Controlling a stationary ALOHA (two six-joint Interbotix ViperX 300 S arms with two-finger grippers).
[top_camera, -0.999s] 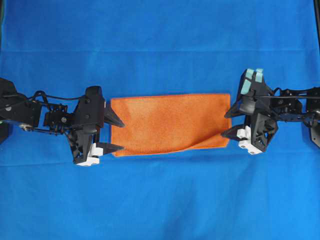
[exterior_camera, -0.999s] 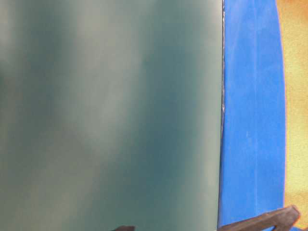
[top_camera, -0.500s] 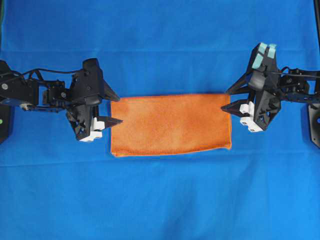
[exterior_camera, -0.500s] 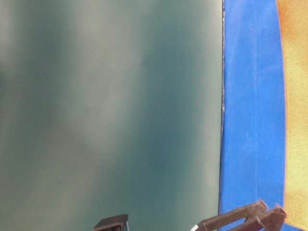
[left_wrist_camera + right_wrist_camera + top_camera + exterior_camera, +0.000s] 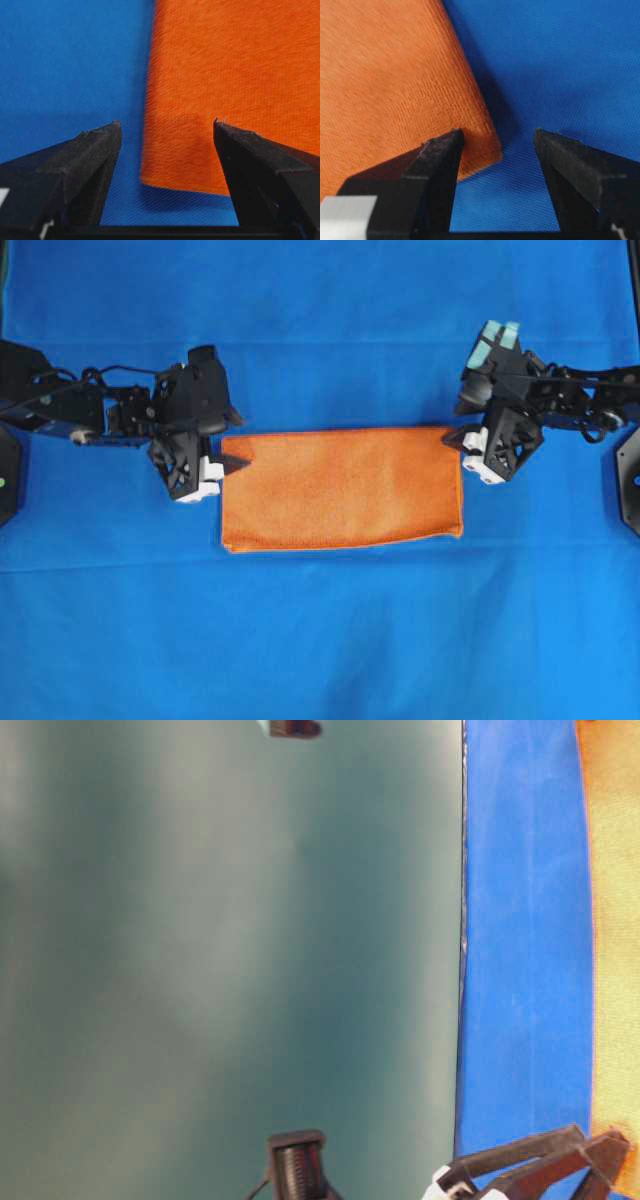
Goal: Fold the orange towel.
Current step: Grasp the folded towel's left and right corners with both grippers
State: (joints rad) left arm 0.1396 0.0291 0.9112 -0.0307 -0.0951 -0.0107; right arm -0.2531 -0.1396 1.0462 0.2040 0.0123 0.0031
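Orange towel, flat folded rectangle

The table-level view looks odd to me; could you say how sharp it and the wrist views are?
Table-level: mostly a featureless blurred grey-green expanse, with the orange towel soft at the right edge. Left wrist: towel weave crisp, near corner blurred. Right wrist: weave sharp, dark shadow beside the towel's edge.
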